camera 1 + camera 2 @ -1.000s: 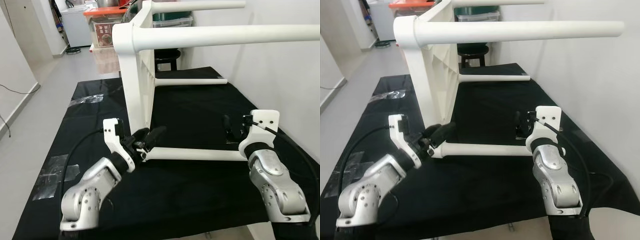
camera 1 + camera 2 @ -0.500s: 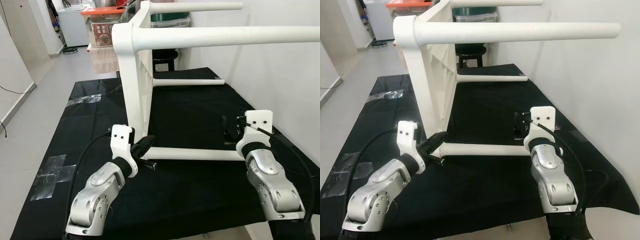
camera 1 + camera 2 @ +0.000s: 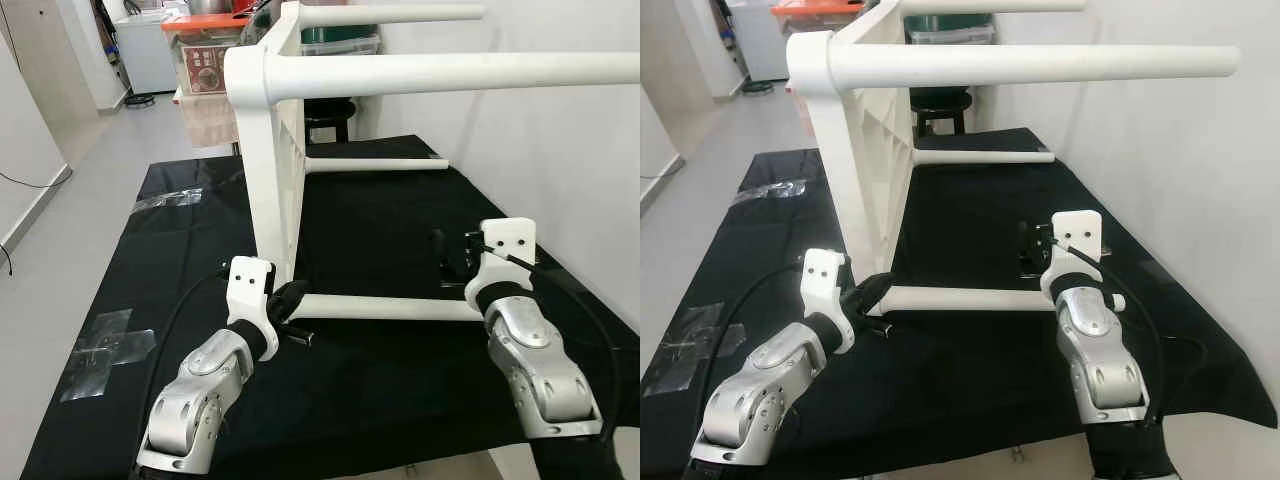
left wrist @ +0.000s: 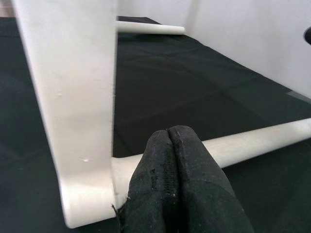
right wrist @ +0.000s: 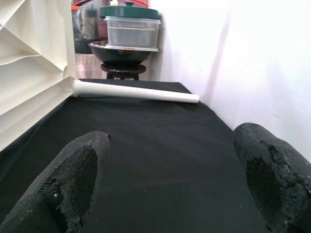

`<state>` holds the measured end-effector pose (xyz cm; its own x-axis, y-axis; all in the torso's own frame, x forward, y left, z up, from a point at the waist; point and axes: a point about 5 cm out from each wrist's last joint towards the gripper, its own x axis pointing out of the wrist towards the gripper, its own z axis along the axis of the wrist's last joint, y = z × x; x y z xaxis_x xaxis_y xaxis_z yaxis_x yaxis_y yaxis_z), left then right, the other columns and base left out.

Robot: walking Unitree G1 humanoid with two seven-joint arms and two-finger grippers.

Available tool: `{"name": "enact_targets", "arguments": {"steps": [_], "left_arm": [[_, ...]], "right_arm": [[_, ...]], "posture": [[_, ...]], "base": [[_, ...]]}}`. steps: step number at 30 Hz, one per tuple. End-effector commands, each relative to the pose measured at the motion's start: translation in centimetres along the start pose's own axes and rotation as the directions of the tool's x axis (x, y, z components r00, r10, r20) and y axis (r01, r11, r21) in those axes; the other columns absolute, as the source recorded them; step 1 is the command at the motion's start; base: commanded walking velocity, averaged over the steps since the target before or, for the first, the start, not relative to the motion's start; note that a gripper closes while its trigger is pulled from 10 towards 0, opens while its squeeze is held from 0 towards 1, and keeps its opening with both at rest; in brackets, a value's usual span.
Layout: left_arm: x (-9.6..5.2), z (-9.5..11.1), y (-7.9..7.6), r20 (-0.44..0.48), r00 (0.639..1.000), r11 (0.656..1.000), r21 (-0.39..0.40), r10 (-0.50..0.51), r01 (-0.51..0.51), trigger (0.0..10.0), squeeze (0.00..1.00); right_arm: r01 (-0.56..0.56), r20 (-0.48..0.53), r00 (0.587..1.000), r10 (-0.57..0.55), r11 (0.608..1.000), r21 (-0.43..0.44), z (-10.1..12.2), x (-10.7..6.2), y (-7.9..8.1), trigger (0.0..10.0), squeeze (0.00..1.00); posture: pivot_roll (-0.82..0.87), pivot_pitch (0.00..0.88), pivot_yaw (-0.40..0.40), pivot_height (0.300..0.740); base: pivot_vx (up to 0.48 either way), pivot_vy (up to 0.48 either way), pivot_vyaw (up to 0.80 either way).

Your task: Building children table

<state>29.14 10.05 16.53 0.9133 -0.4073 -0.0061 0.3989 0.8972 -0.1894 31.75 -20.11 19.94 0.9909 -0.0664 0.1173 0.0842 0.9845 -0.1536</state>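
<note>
Flanking lower table leg (image 3: 385, 307) — fingers (image 4: 177, 189) pressed.

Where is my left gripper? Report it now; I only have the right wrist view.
Observer: The left gripper sits where the near lower leg joins the upright tabletop, jaws shut.
Operator: Place the right gripper against that leg.
Observer: The right gripper is by the leg's free end, jaws open, nothing between them.
Operator: Describe the upper legs.
Observer: Two upper legs stick out level from the tabletop.
</note>
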Motion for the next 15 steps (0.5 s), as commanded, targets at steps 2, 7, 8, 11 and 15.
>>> {"name": "enact_targets", "arguments": {"steps": [2, 7, 8, 11, 15], "left_arm": [[-0.17, -0.32, 0.51, -0.006, 0.999, 0.999, 0.005, 0.037, -0.037, 10.0, 0.00], [-0.46, 0.04, 0.87, 0.016, 0.999, 0.999, 0.027, 0.046, -0.046, 10.0, 0.00], [-0.48, 0.10, 0.89, 0.018, 0.999, 0.998, 0.044, 0.048, -0.049, 10.0, 0.00], [-0.45, 0.32, 1.23, 0.041, 0.995, 0.996, 0.015, 0.090, -0.090, 10.0, 0.00], [-0.32, -0.17, 1.37, 0.005, 0.995, 0.994, 0.045, 0.097, -0.097, 10.0, 0.00]], "right_arm": [[-0.024, 0.006, 1.000, 0.024, 1.000, -0.003, -0.05, 0.06, 0.63, 10.0, 0.00], [-0.045, 0.005, 0.999, 0.046, 0.999, -0.001, -0.16, 0.06, 1.09, 10.0, 0.00], [-0.050, 0.006, 0.999, 0.050, 0.999, -0.001, -0.17, 0.08, 1.17, 10.0, 0.00], [-0.058, 0.008, 0.998, 0.058, 0.998, -0.006, -0.15, 0.11, 1.23, 10.0, 0.00], [-0.057, 0.012, 0.998, 0.057, 0.998, -0.015, -0.18, 0.19, 1.03, 10.0, 0.00]], "posture": [[-0.03, 0.011, -0.005, 0.740], [-0.02, 0.012, -0.007, 0.740], [-0.02, 0.012, -0.004, 0.740], [-0.02, 0.011, 0.000, 0.740], [-0.02, 0.008, -0.001, 0.740]], "base": [[0.000, 0.000, 0.00], [0.000, -0.244, 0.00], [0.000, -0.472, 0.00], [0.000, -0.217, 0.00], [0.000, 0.000, 0.00]]}}
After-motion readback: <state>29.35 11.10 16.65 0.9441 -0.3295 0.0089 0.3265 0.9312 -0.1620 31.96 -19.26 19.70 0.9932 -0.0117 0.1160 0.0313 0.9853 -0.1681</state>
